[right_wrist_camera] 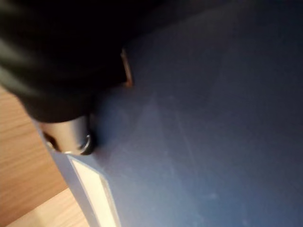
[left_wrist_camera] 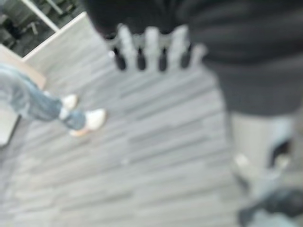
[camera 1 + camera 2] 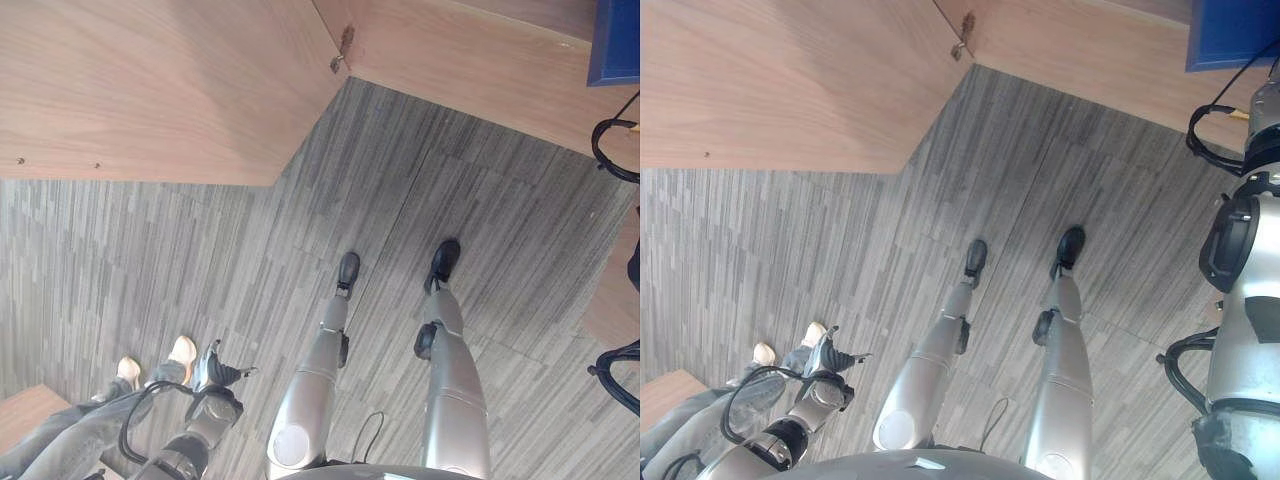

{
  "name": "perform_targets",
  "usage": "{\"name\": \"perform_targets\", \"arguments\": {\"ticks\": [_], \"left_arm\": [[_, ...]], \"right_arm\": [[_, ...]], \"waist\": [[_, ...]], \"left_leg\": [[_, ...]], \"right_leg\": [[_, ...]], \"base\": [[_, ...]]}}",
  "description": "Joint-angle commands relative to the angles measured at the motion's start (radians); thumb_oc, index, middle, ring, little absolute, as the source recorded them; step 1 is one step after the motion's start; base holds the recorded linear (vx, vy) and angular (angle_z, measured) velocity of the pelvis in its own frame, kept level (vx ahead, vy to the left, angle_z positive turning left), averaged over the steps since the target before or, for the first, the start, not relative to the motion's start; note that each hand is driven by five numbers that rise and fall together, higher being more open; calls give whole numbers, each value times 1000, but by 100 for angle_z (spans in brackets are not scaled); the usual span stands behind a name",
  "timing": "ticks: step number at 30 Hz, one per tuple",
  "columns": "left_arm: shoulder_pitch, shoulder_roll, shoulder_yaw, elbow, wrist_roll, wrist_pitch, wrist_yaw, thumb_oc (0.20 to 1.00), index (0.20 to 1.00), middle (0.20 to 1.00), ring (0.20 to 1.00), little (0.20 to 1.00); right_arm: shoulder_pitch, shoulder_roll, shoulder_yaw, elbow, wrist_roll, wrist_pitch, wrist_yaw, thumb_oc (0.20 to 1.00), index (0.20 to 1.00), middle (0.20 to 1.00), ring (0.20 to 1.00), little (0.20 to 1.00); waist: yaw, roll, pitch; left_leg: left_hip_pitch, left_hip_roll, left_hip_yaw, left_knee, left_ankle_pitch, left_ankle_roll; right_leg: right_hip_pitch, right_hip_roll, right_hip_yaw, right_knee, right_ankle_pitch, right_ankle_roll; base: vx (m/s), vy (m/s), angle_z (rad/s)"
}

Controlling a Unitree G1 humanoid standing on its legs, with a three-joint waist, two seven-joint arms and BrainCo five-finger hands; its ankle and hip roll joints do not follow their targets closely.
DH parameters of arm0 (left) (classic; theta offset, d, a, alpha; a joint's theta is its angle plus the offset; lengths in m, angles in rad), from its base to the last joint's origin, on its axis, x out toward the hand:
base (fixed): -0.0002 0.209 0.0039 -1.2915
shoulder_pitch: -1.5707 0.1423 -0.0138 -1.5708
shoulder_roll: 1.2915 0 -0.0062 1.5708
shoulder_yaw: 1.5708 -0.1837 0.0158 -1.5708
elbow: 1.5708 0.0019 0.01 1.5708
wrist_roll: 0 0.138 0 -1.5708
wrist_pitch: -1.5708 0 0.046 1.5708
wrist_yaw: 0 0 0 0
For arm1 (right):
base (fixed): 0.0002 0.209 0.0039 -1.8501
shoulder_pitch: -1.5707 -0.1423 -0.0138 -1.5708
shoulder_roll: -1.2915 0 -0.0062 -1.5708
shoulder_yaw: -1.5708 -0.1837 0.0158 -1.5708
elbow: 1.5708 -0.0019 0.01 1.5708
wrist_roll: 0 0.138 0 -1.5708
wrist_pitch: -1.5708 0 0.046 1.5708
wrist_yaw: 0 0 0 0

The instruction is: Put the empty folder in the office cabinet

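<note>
blue folder (image 1: 203, 123) held up at the wooden cabinet (image 3: 150, 80), right hand (image 1: 71, 137) clamped on its edge; stiff, light, slick, best pinched near the spine. left hand (image 2: 149, 47) hangs relaxed, empty.

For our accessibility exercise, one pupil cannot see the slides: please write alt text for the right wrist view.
A blue folder fills most of the view from very close, with the right hand pressed against its face beside the dark wrist cover. Light wooden cabinet panelling shows past the folder's pale edge.
</note>
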Motion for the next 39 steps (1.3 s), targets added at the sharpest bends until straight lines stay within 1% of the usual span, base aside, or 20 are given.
{"name": "perform_targets", "arguments": {"ticks": [1,2,4,8,11,14,18,22,27,31,35,39], "left_arm": [[71,80,-41,77,10,9,19,1000,1000,1000,1000,1000],[62,105,-30,92,7,5,12,1000,1000,1000,1000,1000],[46,113,-36,99,9,-3,10,1000,1000,1000,1000,1000],[30,113,-40,110,6,-7,12,1000,1000,1000,1000,1000],[23,116,-29,122,-5,-12,13,1000,1000,1000,1000,1000],[14,119,-20,136,-17,-20,14,1000,1000,1000,1000,1000],[9,123,-12,144,-23,-24,13,1000,1000,1000,1000,1000],[12,118,-2,153,-30,-24,13,1000,1000,1000,1000,1000],[20,117,10,164,-31,-22,7,1000,1000,1000,1000,1000],[21,118,15,173,-31,-19,4,1000,1000,1000,1000,1000],[21,122,18,181,-36,-20,8,1000,1000,1000,1000,1000],[19,123,20,184,-40,-21,8,1000,1000,1000,1000,1000]], "right_arm": [[-28,-74,120,21,-25,-40,10,200,200,200,200,200],[-43,-92,143,23,-44,-33,8,200,200,200,200,200],[-64,-95,165,36,-63,-22,3,200,200,200,200,200],[-99,-99,204,49,-91,-12,-8,200,200,200,200,200],[-128,-99,237,56,-110,1,-15,200,200,200,200,200],[-152,-102,278,67,-138,22,-17,200,200,200,200,200],[-163,-98,297,69,-145,28,-13,200,200,200,200,200],[-174,-96,315,81,-147,48,-1,200,200,200,200,200],[-178,-91,344,83,-158,64,24,200,200,200,200,200],[-182,-89,351,85,-157,59,30,200,200,200,200,200],[-205,-93,341,92,-135,40,14,200,200,200,200,200],[-226,-93,358,81,-140,42,7,200,200,200,200,200]], "waist": [[13,7,-87],[9,13,-83],[4,16,-78],[0,21,-70],[1,28,-69],[-5,27,-71],[-4,29,-76],[-4,28,-81],[-4,19,-83],[-5,18,-84],[-6,22,-86],[-7,21,-88]], "left_leg": [[101,80,27,88,-211,-37],[116,86,28,71,-204,-43],[133,94,29,42,-192,-50],[157,108,30,-15,-162,-63],[178,117,31,-78,-129,-80],[166,115,32,-78,-130,-96],[160,113,31,-78,-130,-103],[151,111,29,-78,-130,-107],[152,115,34,-78,-132,-109],[154,116,36,-78,-131,-112],[158,116,32,-78,-124,-119],[155,116,33,-78,-120,-124]], "right_leg": [[-5,-36,86,106,-201,122],[-12,-36,86,125,-211,122],[-24,-39,86,141,-219,124],[-44,-40,89,156,-228,126],[-60,-35,89,158,-230,127],[-79,-34,91,159,-228,127],[-97,-29,94,167,-227,127],[-119,-29,94,187,-230,125],[-139,-26,97,207,-229,123],[-140,-23,99,209,-229,124],[-137,-24,98,209,-227,127],[-140,-24,99,216,-230,127]], "base": [[33,-18,6],[33,-19,7],[48,-6,5],[46,-15,1],[54,-19,-2],[37,-25,0],[15,-10,2],[14,-34,3],[5,-16,4],[0,0,0],[0,-8,0],[0,0,0]]}}
